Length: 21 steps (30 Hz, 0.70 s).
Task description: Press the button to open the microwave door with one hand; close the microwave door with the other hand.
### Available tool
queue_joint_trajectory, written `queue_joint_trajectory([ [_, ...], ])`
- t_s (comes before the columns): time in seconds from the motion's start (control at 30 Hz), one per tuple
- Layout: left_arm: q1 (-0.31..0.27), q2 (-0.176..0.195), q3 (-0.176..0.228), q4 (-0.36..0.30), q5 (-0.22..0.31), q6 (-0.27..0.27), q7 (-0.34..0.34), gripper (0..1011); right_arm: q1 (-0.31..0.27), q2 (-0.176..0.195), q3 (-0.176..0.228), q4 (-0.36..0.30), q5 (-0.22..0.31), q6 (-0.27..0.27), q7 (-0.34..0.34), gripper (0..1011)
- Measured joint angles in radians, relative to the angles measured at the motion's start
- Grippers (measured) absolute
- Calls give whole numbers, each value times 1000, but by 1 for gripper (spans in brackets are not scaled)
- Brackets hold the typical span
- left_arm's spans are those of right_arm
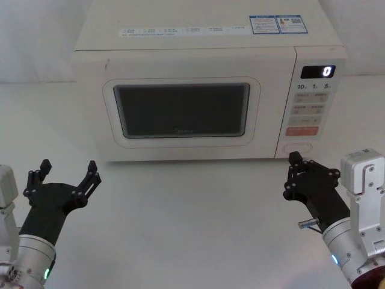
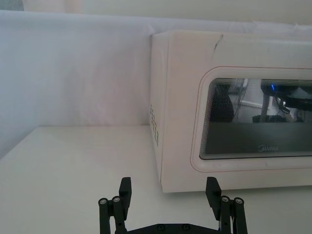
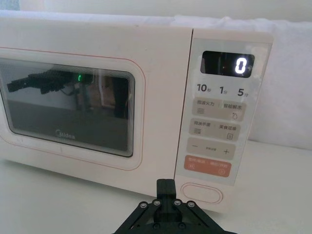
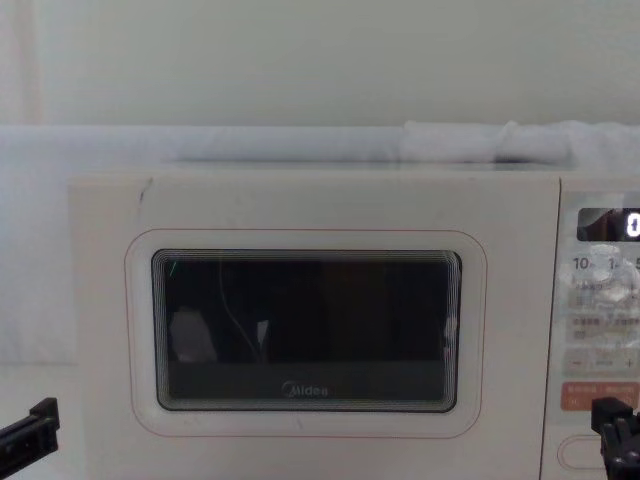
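Your right claw pressed together just before the button, microwave door closed; left claw spread near the bench's front-left.

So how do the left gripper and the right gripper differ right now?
The left gripper has its fingers spread wide open, while the right gripper has its fingers closed together. The right gripper sits close in front of the button at the foot of the control panel; the left gripper waits farther back from the microwave door, near its left end. Both are black and hover above the white table.
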Motion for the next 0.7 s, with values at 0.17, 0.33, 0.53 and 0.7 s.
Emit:
queue_joint_trajectory([
  [0.17,0,0,0,0,0,0,0,1001,0,0,0,0,0,0,0,0],
  [0.33,0,0,0,0,0,0,0,1001,0,0,0,0,0,0,0,0],
  [0.53,0,0,0,0,0,0,0,1001,21,-13,10,14,-7,8,15,0],
  [0.7,0,0,0,0,0,0,0,1001,41,-20,26,24,-15,20,36,0],
])
